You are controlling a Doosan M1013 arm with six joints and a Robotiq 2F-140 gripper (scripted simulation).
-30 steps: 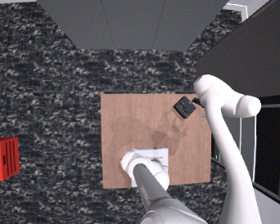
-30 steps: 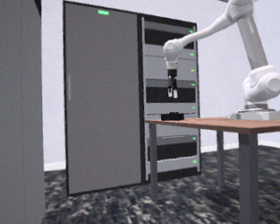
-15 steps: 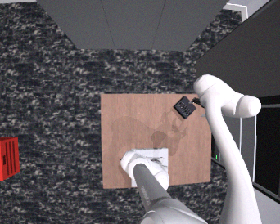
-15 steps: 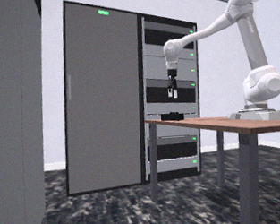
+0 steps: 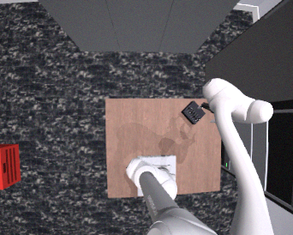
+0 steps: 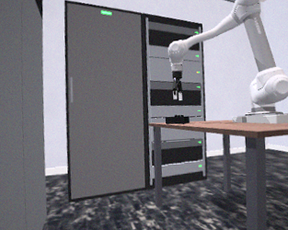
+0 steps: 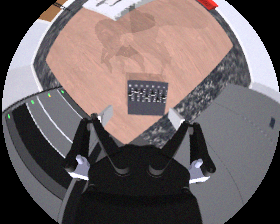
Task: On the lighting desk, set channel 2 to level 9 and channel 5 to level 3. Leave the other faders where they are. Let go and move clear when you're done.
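Observation:
The lighting desk [image 5: 193,112] [image 6: 177,120] [image 7: 148,95] is a small black box with a row of pale faders. It lies near the far right corner of the wooden table [image 5: 141,129] [image 6: 245,127] [image 7: 181,41]. The fader levels are too small to read. My gripper [image 6: 178,95] [image 7: 140,111] is open and empty. It hangs well above the desk, pointing straight down, with the desk in the wrist view just ahead of the fingertips.
The arm's white base [image 5: 156,165] [image 6: 258,116] stands at the table's near edge. A dark server rack [image 6: 176,102] and a grey cabinet [image 6: 105,102] stand behind the table. A red crate [image 5: 8,166] sits on the floor at the left.

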